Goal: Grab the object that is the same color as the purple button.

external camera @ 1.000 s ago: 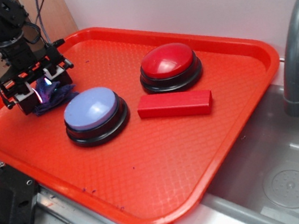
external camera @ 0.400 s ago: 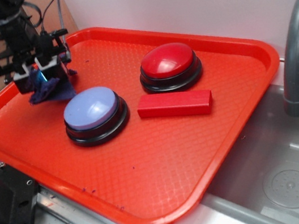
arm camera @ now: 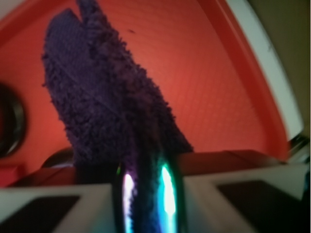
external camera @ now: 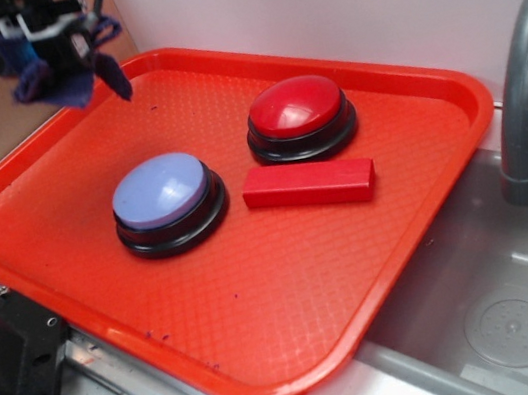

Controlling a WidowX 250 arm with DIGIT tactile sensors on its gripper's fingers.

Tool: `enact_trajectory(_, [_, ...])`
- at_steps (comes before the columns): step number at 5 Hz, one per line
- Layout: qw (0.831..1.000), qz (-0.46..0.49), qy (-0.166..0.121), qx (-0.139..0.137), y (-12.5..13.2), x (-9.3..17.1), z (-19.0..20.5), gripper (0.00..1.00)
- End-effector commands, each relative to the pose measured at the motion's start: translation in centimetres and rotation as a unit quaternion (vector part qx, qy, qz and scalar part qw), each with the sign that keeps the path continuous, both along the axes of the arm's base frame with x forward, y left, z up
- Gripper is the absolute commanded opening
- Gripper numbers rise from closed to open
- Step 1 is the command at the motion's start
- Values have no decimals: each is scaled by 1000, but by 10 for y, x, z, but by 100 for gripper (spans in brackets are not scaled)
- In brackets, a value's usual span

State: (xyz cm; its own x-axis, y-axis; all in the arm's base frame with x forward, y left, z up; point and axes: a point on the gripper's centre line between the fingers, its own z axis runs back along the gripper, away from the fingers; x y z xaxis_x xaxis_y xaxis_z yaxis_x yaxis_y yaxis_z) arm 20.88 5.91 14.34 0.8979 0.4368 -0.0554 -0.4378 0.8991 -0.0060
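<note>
1. Hanging at the top left corner of the exterior view, the gripper [external camera: 51, 45] is clamped on the purple cloth scrap [external camera: 72, 79], which dangles in the air above the far left rim of the red tray [external camera: 261, 299], clear of its floor. The scrap's loose tip droops toward the rim without touching it. On the tray, the lavender button [external camera: 164, 196] sits left of centre, the red button [external camera: 298, 116] farther back and to the right, and the red block [external camera: 309, 183] lies just in front of the red button, to the right of the lavender one. Broad bare floor stretches along the tray's near and left sides. The tray's right corner overhangs a grey sink [external camera: 506, 309], where a grey faucet [external camera: 522, 93] rises at the right edge of the picture. A white wall [external camera: 333, 3] backs the scene.

2. Seen from the wrist view, the fuzzy cloth scrap [arm camera: 104, 102] fills the middle of the picture, pinched at its lower end between the gripper [arm camera: 146, 194] fingers [arm camera: 43, 213]. Behind it lies bare tray [arm camera: 214, 97] floor, its raised rim curving down the right side. A dark button base [arm camera: 12, 126] shows at the left edge.
</note>
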Motion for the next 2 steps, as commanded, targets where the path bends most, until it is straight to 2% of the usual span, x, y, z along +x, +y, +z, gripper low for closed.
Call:
enact_trajectory(1, [996,-31,-85,1,3,-9,79,0])
enact_trajectory(2, [993,-33,-113,15,-5,-15,96,0])
